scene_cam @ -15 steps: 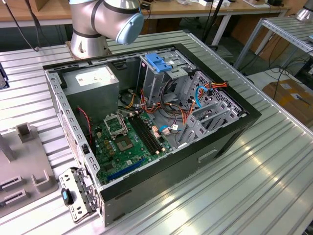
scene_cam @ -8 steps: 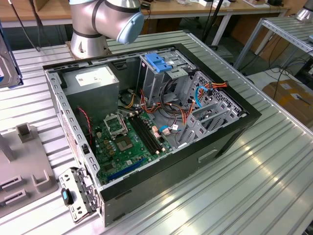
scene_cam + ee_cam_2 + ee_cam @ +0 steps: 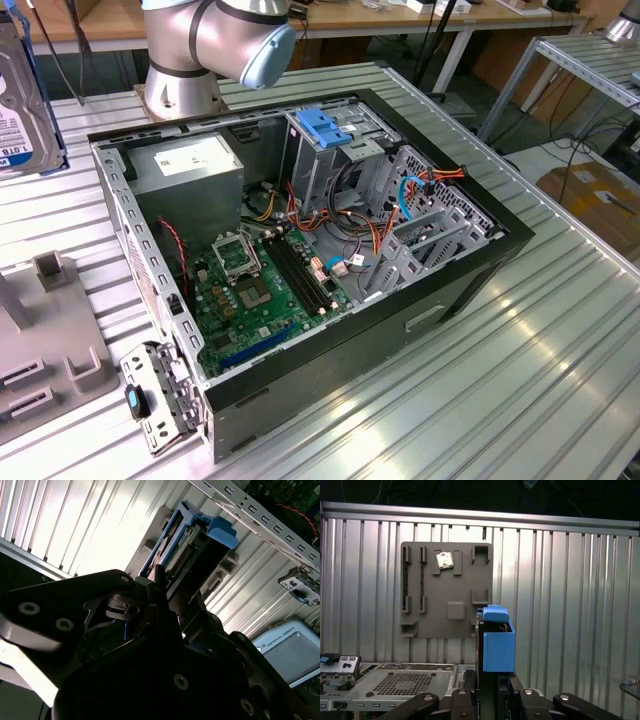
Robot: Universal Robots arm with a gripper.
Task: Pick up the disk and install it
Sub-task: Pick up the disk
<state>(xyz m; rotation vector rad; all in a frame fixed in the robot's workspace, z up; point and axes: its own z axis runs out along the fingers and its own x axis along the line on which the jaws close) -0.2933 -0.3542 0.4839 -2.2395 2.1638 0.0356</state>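
With the disk (image 3: 18, 100) clamped on edge in the closed tool (image 3: 492, 682), seemingly across the flat faces to leave the blue carrier frame free, and held above the table (image 3: 480, 380) at the exterior view's far left, well apart from the open computer case (image 3: 460, 290).

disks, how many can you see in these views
1. The disk is held by the gripper, at the exterior view's left edge. More may sit hidden in the drive cage.
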